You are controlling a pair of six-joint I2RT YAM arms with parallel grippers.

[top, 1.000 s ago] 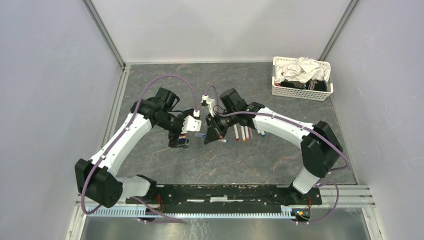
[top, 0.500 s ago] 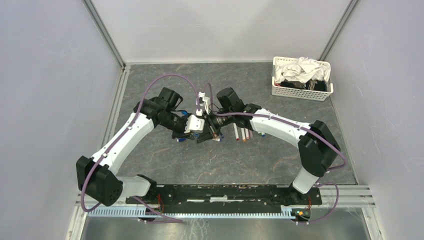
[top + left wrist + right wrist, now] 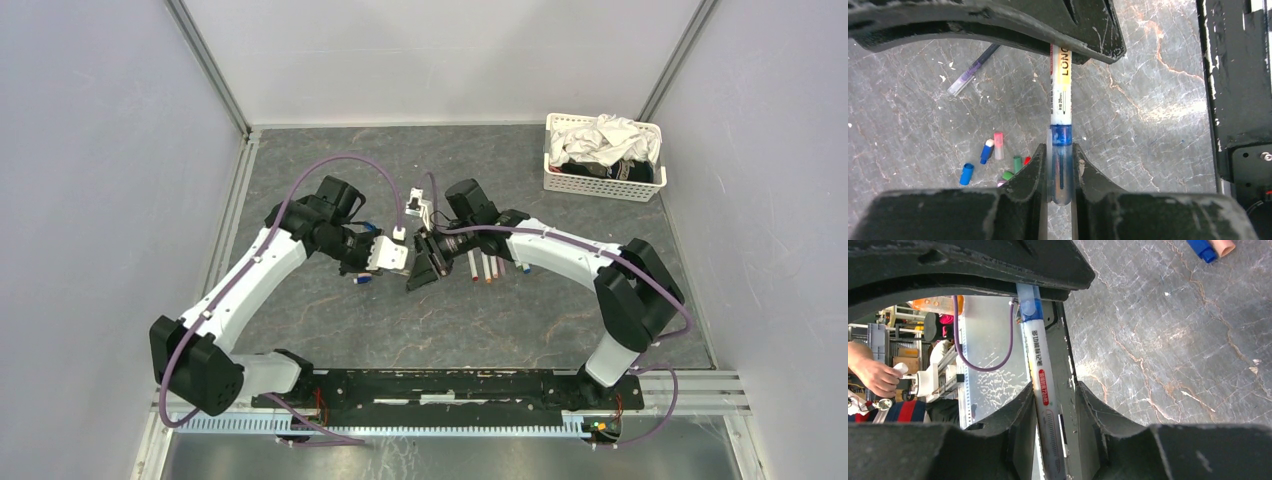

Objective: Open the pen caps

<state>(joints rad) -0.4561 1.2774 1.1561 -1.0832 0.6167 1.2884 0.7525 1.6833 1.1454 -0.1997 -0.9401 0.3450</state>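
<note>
One pen (image 3: 1060,95), white-barrelled, runs between my two grippers above the table. My left gripper (image 3: 1060,150) is shut on its translucent blue pen cap (image 3: 1060,165). My right gripper (image 3: 1054,390) stands open round the barrel (image 3: 1040,375): the barrel rests against one finger, with a gap to the other. From above, the left gripper (image 3: 397,258) and right gripper (image 3: 420,268) face each other at mid-table. Several loose pen caps lie below, among them a blue one (image 3: 966,173), a pink one (image 3: 998,145) and a green one (image 3: 1017,163).
More pens (image 3: 486,266) lie in a row right of the right gripper. A thin purple pen (image 3: 973,70) lies apart on the table. A white mesh basket (image 3: 603,186) of cloth stands at the back right. Loose caps (image 3: 362,279) sit under the left wrist.
The left gripper, open a second ago, has moved in and shut on the pen's blue cap. The right gripper's jaws have loosened round the barrel.
</note>
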